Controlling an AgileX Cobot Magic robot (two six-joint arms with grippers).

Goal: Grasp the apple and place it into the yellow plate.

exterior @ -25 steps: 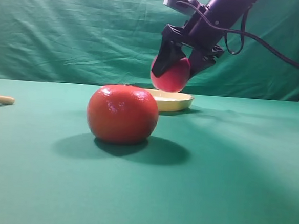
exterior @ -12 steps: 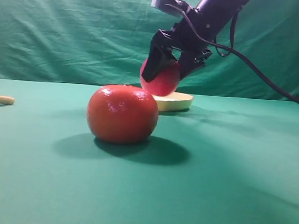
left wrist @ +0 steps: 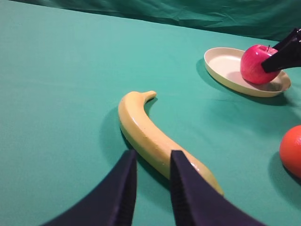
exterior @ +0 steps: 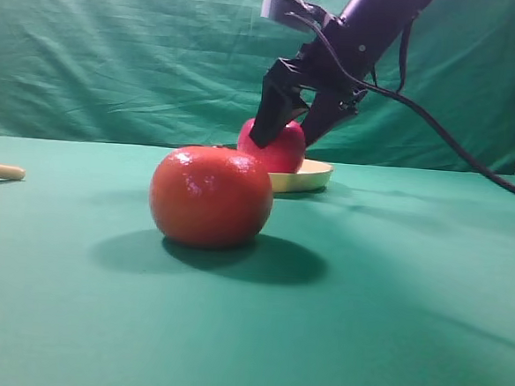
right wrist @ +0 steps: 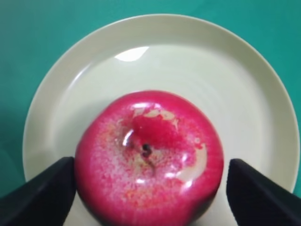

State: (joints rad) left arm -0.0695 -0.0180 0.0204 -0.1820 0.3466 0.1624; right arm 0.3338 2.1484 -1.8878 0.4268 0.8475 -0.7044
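The apple (right wrist: 148, 155) sat in the plate (right wrist: 155, 21), stem up, on the half nearer the right gripper (exterior: 284, 135) rather than dead centre. The gripper's jaws stood apart on either side of the apple, one close against its skin and the other showing a sliver of plate between; it did not look clamped. The step in hand seemed to be the release. Doing it well meant spreading the jaws wider first, then lifting straight up off the plate, so that neither finger dragged the apple toward the low rim. Above the plate the way was free. The tomato (exterior: 210, 197) stood on the table (exterior: 390, 326) near the plate. The banana (left wrist: 150, 136) lay well apart from the plate, under the left gripper (left wrist: 153, 157), whose jaws were narrowly apart and empty.
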